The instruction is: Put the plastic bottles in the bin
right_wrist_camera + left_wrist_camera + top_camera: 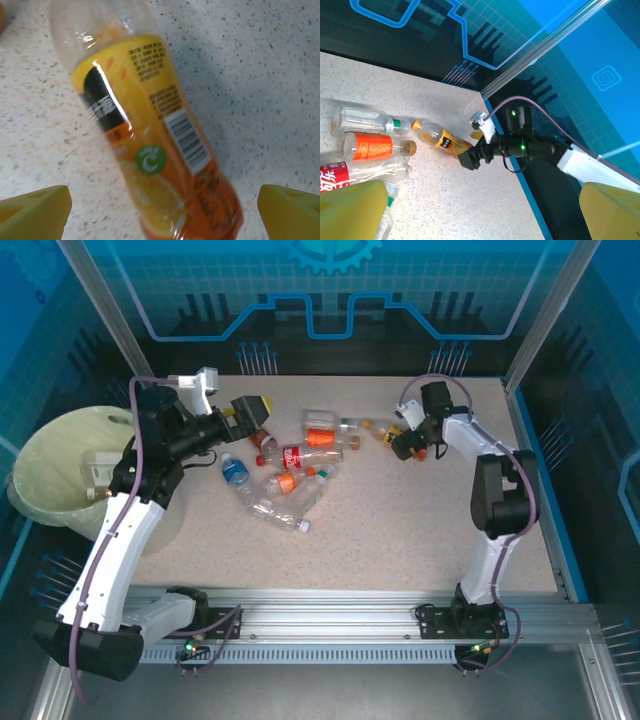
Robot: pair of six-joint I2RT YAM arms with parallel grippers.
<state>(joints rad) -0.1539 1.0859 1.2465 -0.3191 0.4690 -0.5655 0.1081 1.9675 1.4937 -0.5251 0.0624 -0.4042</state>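
Several plastic bottles (290,465) lie in a loose pile mid-table, with red, orange, blue and green labels or caps. An orange-juice bottle (150,150) lies on its side between the yellow fingers of my right gripper (162,212). The jaws stand wide on either side of it, with a gap at each. From the left wrist, that gripper (470,159) sits at the base of the juice bottle (440,139). My left gripper (250,412) hovers open and empty at the pile's left end. The pale yellow-green bin (40,455) stands at the left table edge and holds a bottle (98,475).
A clear green-capped bottle (367,120), an orange-labelled one (375,146) and a red cola bottle (335,175) lie near my left fingers. The blue table border (535,480) runs close along the right side of the right arm. Bare tabletop (380,530) stretches in front of the pile.
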